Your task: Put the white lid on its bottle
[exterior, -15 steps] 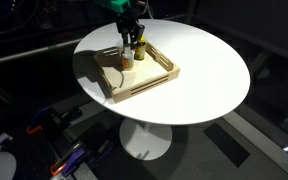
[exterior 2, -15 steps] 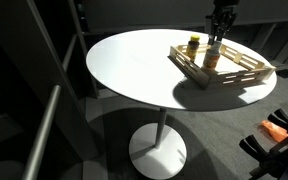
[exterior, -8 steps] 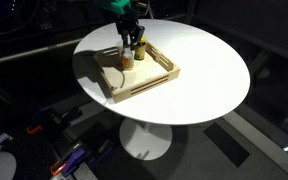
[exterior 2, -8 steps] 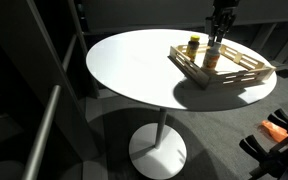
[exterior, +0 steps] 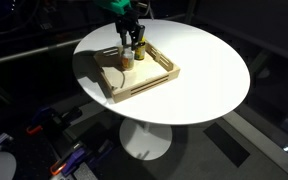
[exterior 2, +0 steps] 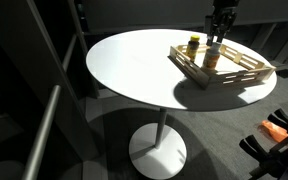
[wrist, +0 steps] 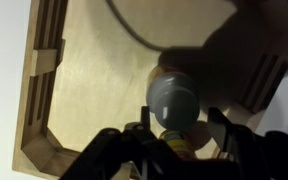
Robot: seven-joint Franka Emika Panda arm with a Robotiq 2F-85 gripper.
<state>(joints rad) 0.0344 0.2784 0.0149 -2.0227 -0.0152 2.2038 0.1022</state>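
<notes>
The white lid (wrist: pixel 174 98) shows in the wrist view as a round pale cap. It appears to sit on top of a bottle with an orange label (wrist: pixel 174 140), between my fingers. My gripper (wrist: pixel 184 118) straddles it with the jaws wider than the lid and a gap on the right side. In both exterior views the gripper (exterior: pixel 133 34) (exterior 2: pixel 216 33) hangs straight down over a bottle (exterior 2: pixel 213 56) in the wooden tray (exterior: pixel 144 82) (exterior 2: pixel 234 76). A second bottle with a yellow cap (exterior 2: pixel 193 44) stands beside it.
The tray lies on a round white table (exterior: pixel 204 60) (exterior 2: pixel 134 70), with its slatted walls (wrist: pixel 42 60) around the bottles. The floor around is dark, with gear at its edges (exterior 2: pixel 274 130).
</notes>
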